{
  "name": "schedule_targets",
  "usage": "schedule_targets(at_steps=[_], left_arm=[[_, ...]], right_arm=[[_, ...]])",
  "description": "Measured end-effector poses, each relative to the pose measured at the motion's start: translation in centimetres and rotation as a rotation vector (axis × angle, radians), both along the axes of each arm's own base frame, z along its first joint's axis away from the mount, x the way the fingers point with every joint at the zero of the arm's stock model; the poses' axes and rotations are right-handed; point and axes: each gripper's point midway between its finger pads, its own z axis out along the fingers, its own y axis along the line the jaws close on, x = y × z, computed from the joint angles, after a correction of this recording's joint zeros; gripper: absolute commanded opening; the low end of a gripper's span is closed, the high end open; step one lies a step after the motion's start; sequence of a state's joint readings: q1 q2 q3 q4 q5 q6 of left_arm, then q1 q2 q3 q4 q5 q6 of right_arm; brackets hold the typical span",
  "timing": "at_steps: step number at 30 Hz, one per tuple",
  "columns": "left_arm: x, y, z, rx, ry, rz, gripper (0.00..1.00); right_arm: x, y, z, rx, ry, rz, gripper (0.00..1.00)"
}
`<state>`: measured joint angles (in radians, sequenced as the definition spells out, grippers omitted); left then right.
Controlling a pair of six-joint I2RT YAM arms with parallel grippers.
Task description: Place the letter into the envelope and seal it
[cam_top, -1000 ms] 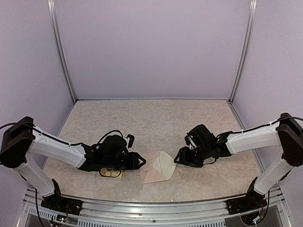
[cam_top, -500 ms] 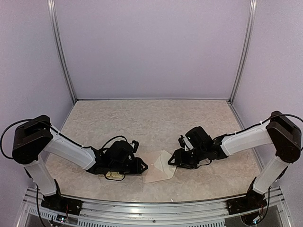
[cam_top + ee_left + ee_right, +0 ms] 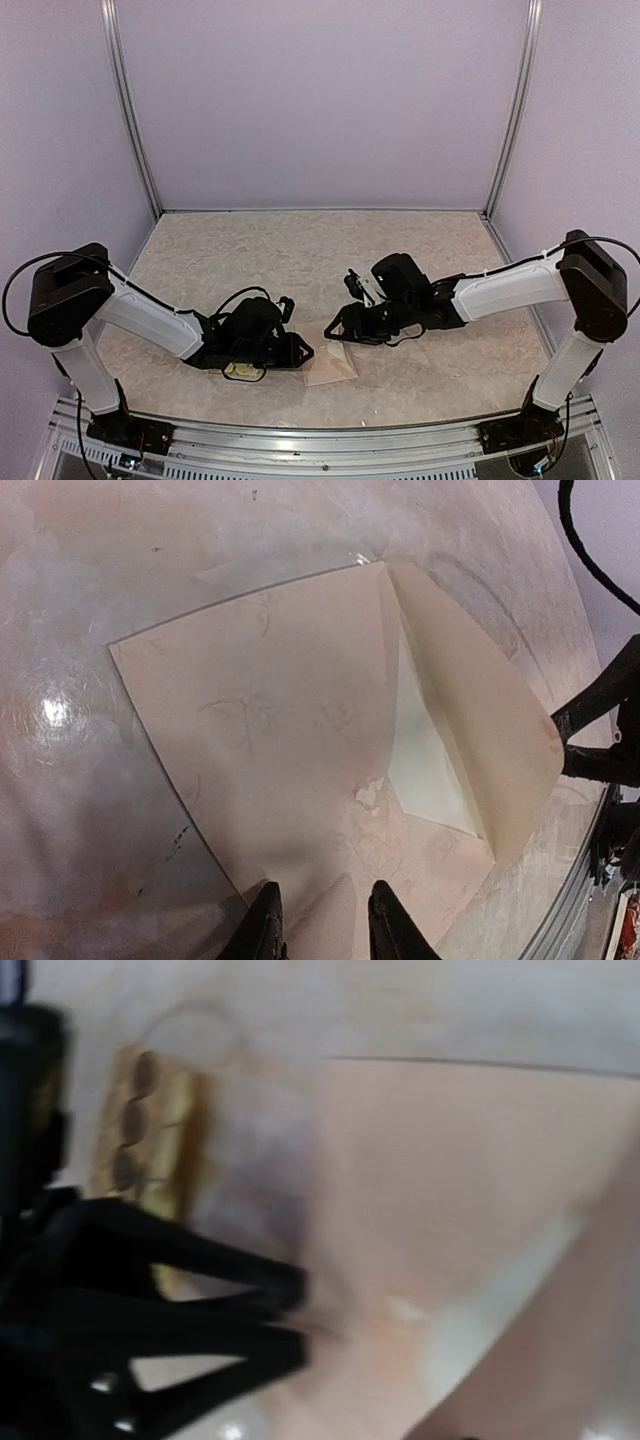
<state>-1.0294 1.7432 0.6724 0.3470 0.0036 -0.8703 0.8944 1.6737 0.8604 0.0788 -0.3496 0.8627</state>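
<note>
Envelope [image 3: 335, 368] lies at the near middle of the desk [image 3: 300, 250], its left edge under the left fingers [image 3: 268, 930], narrowly parted, apparently to steady it while the right fingers [image 3: 333, 328], their spread impossible to tell, reach over the half-raised flap [image 3: 470, 730] to fold it shut.

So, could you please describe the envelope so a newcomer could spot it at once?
On the speckled table, look near the middle of the front edge. The envelope is the pale pinkish paper with a triangular flap, unlike the yellowish block with round holes to its left.
</note>
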Motion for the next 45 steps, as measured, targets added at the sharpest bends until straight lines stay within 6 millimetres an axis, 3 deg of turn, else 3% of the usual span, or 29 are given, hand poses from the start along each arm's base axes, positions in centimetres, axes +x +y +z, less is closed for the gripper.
schedule_targets(at_steps=[5, 10, 15, 18, 20, 22, 26, 29, 32, 39, 45], left_arm=[[0.0, 0.0, 0.0, 0.000, 0.000, 0.000, 0.27], [0.0, 0.0, 0.0, 0.001, -0.001, 0.000, 0.27], [-0.1, -0.1, 0.0, 0.001, -0.002, -0.003, 0.27], [-0.2, -0.1, 0.0, 0.001, -0.002, -0.003, 0.27], [-0.2, -0.1, 0.0, 0.001, -0.002, -0.003, 0.27], [-0.2, -0.1, 0.0, 0.001, -0.002, -0.003, 0.27], [-0.2, -0.1, 0.0, 0.001, -0.002, -0.003, 0.27], [-0.2, -0.2, 0.0, 0.001, -0.002, -0.005, 0.27], [-0.4, -0.2, 0.0, 0.001, -0.002, -0.009, 0.27], [-0.6, -0.4, 0.0, 0.000, -0.002, -0.015, 0.27], [-0.8, -0.7, 0.0, -0.002, -0.003, -0.024, 0.27]], right_arm=[[-1.2, 2.5, -1.0, 0.005, 0.014, 0.075, 0.56], [-1.9, 2.9, -2.0, -0.013, 0.030, 0.093, 0.56], [-1.0, 2.3, 1.3, 0.014, -0.038, 0.046, 0.50], [0.2, 1.2, 3.8, 0.043, -0.087, -0.012, 0.40], [1.1, -0.1, 4.3, 0.042, -0.098, -0.066, 0.33], [1.9, -1.8, 3.7, 0.022, -0.091, -0.125, 0.29], [2.2, -5.1, 0.4, -0.071, -0.030, -0.217, 0.18], [1.8, -5.7, -1.1, -0.119, 0.000, -0.219, 0.16], [1.6, -5.2, -2.2, -0.143, 0.015, -0.197, 0.13], [0.3, -1.9, -4.5, -0.156, 0.068, -0.089, 0.08], [-0.5, 0.6, -4.6, -0.124, 0.077, -0.020, 0.07]])
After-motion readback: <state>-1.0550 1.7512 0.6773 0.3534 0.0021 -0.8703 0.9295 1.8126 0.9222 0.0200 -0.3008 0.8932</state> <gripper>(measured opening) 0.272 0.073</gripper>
